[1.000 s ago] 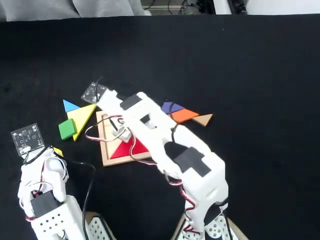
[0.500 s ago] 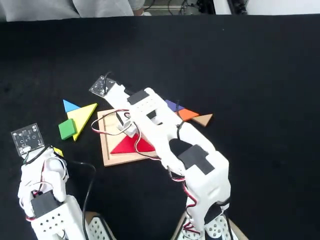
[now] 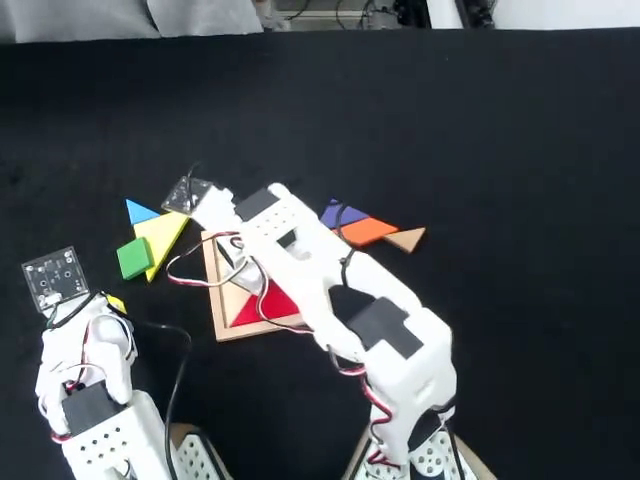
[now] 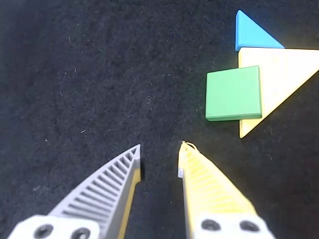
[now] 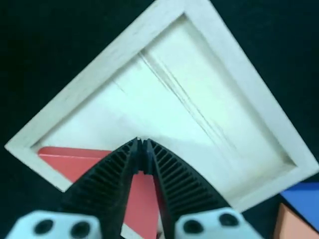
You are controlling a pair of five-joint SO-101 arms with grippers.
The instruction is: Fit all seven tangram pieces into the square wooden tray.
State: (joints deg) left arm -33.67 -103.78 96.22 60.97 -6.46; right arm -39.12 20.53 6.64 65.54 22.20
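We see the right jaws pressed shut and empty, tips over the floor of the square wooden tray (image 5: 244, 74), right at the red triangle piece (image 5: 65, 158) lying inside. The left jaws stand narrowly parted above the black tabletop (image 4: 75, 74), with the green square piece (image 4: 233, 93) ahead, overlapping the yellow triangle piece (image 4: 279, 79).

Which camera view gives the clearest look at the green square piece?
The left wrist view: the green square shows whole and large, overlapping the yellow triangle. The high view shows it small, against that triangle. The right wrist view looks at the wooden tray instead.
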